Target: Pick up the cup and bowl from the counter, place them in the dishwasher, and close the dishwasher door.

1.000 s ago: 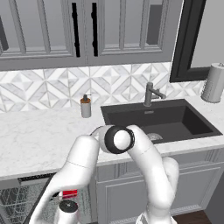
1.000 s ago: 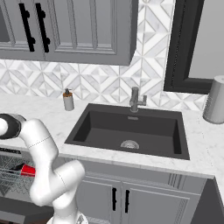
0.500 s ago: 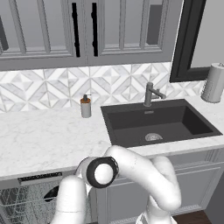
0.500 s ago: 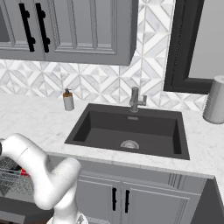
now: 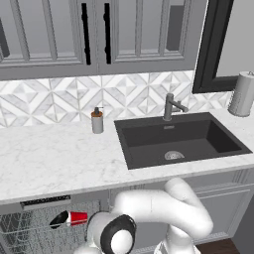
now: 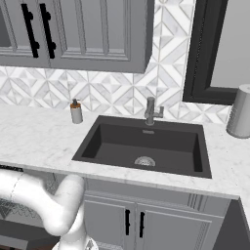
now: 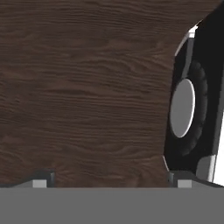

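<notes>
Cup: small red tapered plastic party cup (image 5: 75, 218) lies on its side in the grey wire rack (image 5: 30, 233) of the open dishwasher, under the bench edge, its mouth turned left toward a dark rounded shape touching it.
Bowl: that dark shape (image 5: 58, 220) may be the small black bowl; too little of it shows to be sure.
Dishwasher: its dark control strip (image 5: 45, 202) shows just below the white marble bench (image 5: 49, 158), with the rack pushed in beneath it.
Dishwasher door: not identifiable from these views; judged to be down and open, since the rack is exposed.
Jaws: spread wide and holding nothing; in the hand view the two dark finger tips (image 7: 41, 179) stand far apart over brown wood-grain floor (image 7: 87, 87), beside a dark wheel-like part with a grey hub (image 7: 183, 108).
Arm: the white arm (image 5: 158, 208) is folded low in front of the grey cabinets, its hand pointing down.
Step in hand: loading looks finished; the arm seems to be reaching down for the door.
Next move: get the hand under or against the lowered door's edge and swing it up until it shuts.
Bench items: grey soap dispenser bottle (image 5: 97, 120), dark rectangular sink (image 5: 178, 141) and grey faucet (image 5: 170, 106), well apart from the work.
</notes>
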Controlling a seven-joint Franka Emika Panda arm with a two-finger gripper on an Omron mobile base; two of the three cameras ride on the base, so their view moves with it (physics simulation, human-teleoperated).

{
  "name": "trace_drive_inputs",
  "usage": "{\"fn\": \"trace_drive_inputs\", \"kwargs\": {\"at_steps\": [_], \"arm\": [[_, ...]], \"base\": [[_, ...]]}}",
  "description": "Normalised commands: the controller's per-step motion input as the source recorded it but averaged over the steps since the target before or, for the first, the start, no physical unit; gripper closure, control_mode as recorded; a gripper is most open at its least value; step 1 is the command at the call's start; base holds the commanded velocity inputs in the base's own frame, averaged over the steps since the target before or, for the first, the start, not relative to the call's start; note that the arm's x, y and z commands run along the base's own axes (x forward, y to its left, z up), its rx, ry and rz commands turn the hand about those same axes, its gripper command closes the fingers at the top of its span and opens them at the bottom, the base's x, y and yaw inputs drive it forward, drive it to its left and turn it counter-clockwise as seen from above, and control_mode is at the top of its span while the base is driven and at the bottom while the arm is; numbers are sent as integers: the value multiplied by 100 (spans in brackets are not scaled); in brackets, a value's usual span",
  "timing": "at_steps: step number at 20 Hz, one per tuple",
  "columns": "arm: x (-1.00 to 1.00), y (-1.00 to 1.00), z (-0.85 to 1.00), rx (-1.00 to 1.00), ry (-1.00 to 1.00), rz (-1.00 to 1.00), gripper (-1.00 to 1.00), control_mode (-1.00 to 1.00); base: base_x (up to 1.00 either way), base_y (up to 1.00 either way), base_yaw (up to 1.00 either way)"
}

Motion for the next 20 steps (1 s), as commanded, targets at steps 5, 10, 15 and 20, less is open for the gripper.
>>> {"fn": "trace_drive_inputs", "kwargs": {"at_steps": [5, 10, 15, 20], "arm": [[-45, 16, -12, -23, -77, -43, -100, -100], [-45, 46, 0, -11, -90, -33, -100, -100], [-32, 75, 0, -3, -96, -29, -100, -100], [-17, 74, -8, -4, -100, -26, -100, -100]], "base": [[0, 0, 0], [0, 0, 0], [0, 0, 0], [0, 0, 0]]}}
